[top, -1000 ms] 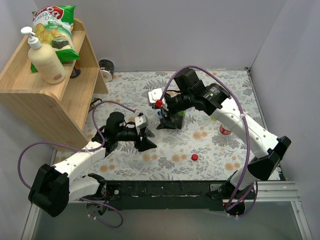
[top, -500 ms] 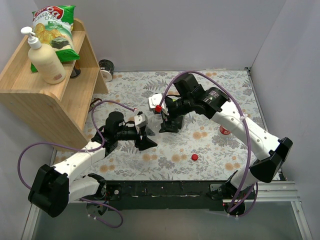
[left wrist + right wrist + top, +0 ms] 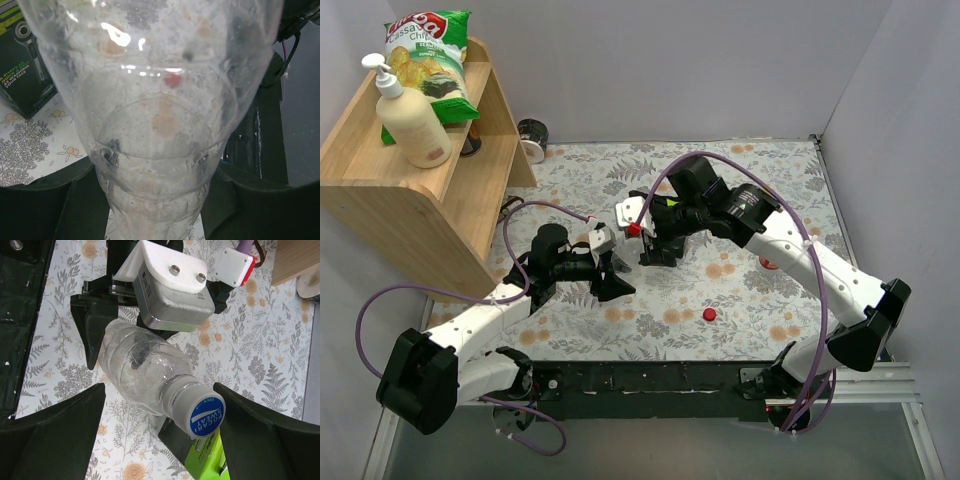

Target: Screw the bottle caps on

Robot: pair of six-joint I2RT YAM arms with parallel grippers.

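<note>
My left gripper [image 3: 612, 278] is shut on a clear bottle [image 3: 165, 125], which fills the left wrist view; its fingers [image 3: 45, 205] press both sides of the body. In the right wrist view that bottle [image 3: 142, 367] lies tilted and has a blue-topped cap [image 3: 207, 415] on its neck. My right gripper [image 3: 160, 440] is open, with one jaw on each side of the cap and a clear gap only to the left one. It shows in the top view [image 3: 657, 250] right of the left gripper. A red cap [image 3: 709, 314] lies loose on the table. A red-labelled bottle [image 3: 769, 262] lies under the right arm.
A green box [image 3: 207, 457] lies on the floral cloth under the capped neck. A black box [image 3: 22, 65] stands nearby. A wooden shelf [image 3: 430, 200] at the left carries a cream pump bottle [image 3: 412, 120] and a chips bag [image 3: 430, 50]. Walls enclose three sides.
My right gripper has shifted slightly down and left, closer to the bottle in my left gripper. The left arm has barely moved.
</note>
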